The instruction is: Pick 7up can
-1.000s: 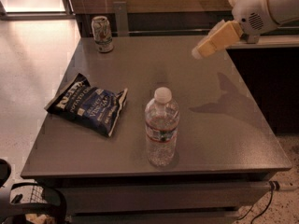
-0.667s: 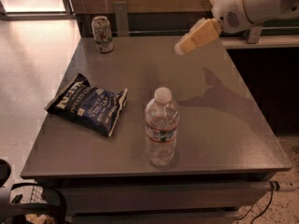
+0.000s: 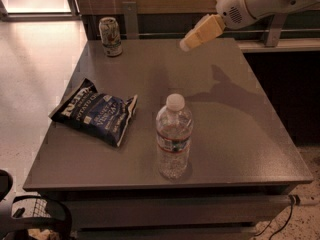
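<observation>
The 7up can [image 3: 110, 36] stands upright at the far left corner of the grey table [image 3: 240, 129]. It is pale silvery with green and a reddish mark. My gripper [image 3: 186, 45] hangs in the air above the far middle of the table, on a white arm coming in from the upper right. Its tan finger points down and left, toward the can's side. It is well to the right of the can and holds nothing that I can see.
A clear plastic water bottle [image 3: 173, 136] with a white cap stands near the table's front middle. A dark blue chip bag [image 3: 95, 111] lies at the left. A wall and rail run behind the table. Floor lies to the left.
My gripper has moved left across the far side of the table, closer to the can. The can, bottle and bag have not moved.
</observation>
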